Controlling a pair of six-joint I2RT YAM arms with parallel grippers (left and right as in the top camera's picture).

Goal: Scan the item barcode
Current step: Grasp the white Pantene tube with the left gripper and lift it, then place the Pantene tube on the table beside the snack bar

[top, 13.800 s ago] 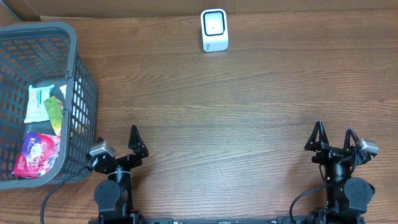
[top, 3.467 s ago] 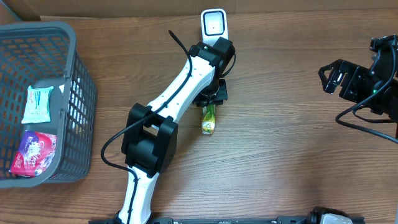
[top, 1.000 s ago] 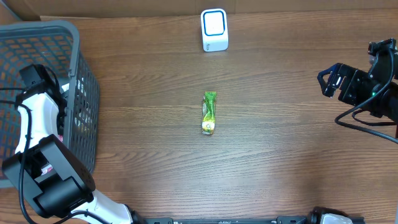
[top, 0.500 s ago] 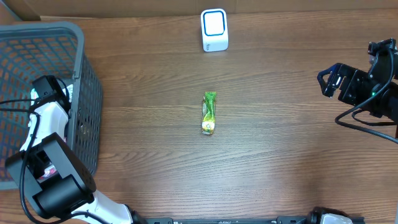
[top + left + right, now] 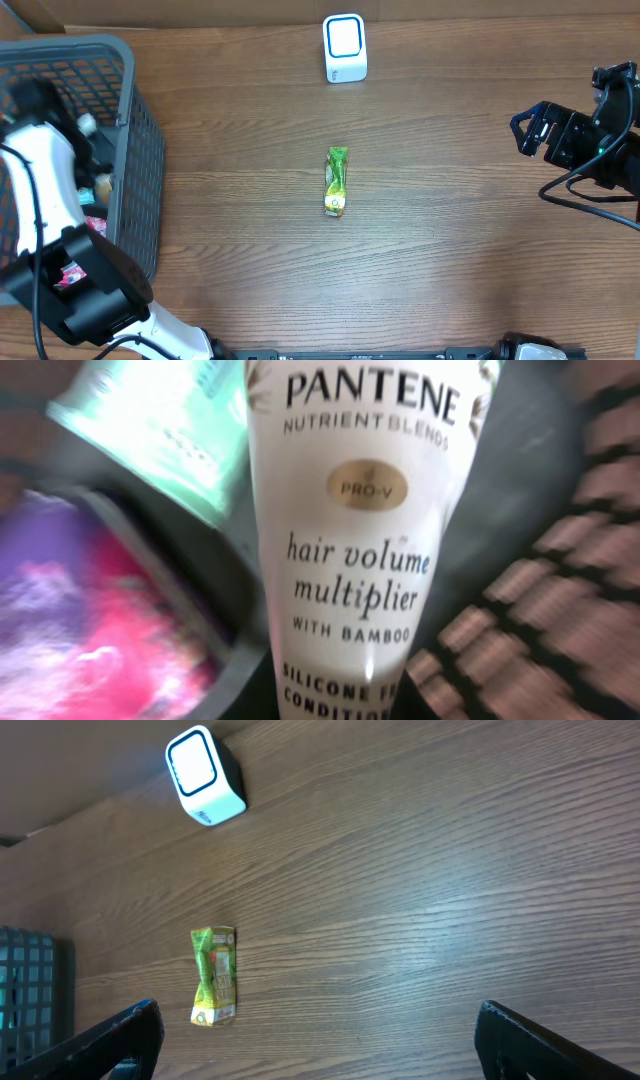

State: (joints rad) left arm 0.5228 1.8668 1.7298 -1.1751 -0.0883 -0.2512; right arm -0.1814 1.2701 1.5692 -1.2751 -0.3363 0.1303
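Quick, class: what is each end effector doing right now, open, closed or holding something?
Left end effector: holding a Pantene tube, which fills its wrist view.
Right end effector: open, holding nothing.

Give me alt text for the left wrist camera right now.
A white Pantene tube, labelled hair volume multiplier with bamboo, fills the middle of the frame. A mint-green packet and a blurred purple-pink pouch lie to its left, grey basket mesh to its right.
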